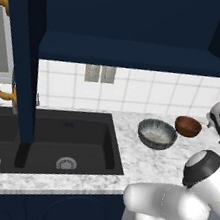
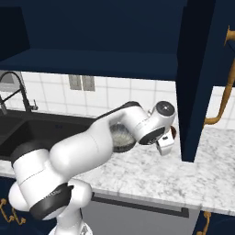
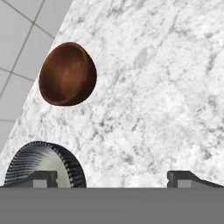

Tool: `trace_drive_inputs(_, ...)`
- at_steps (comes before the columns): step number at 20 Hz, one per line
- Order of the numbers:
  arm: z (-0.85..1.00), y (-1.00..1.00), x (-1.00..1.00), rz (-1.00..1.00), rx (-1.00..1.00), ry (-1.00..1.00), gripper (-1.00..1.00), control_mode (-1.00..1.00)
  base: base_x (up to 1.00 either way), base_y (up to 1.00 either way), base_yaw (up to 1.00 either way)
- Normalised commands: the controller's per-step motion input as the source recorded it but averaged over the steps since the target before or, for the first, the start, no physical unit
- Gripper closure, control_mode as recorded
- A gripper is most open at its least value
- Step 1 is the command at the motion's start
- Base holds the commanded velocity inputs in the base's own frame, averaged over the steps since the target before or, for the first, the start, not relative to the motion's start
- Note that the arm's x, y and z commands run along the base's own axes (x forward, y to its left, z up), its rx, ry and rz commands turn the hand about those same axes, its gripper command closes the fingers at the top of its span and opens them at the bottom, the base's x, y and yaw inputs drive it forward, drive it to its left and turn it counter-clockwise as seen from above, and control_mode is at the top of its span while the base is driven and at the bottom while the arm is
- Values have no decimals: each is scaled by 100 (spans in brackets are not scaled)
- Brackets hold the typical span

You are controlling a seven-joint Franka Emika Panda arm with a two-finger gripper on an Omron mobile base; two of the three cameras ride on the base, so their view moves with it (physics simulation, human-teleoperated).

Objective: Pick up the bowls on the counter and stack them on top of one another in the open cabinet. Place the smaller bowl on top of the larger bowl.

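Two base views look forward and down from behind the arm, left and right, sharing the counter (image 1: 138, 162) and grey bowl (image 1: 156, 133) (opposite sides). The hand view looks close down on the counter.

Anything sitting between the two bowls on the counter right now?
No. In the left base view only bare counter separates the larger bowl from the smaller bowl; they stand apart.

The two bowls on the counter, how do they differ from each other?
The larger bowl is wide and shallow; the smaller bowl is narrower. The larger bowl is dark grey and ribbed outside with a pale speckled inside; the smaller bowl is glossy reddish-brown throughout. The larger bowl sits nearer the sink, the smaller one nearer the tiled wall. Both stand upright and empty on the counter.
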Motion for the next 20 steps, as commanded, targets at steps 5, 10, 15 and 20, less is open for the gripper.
trace_drive_inputs(5, -18, 0, 33, 0, -4, 0, -100, -100, 0, 0, 0)
trace_drive_inputs(10, -27, -11, 49, 0, -1, 5, -100, -100, 0, 0, 0)
trace_drive_inputs(15, -23, -44, 54, -1, 5, 11, -100, -100, 0, 0, 0)
trace_drive_inputs(20, -5, -22, 29, -2, 5, 10, -100, -100, 0, 0, 0)
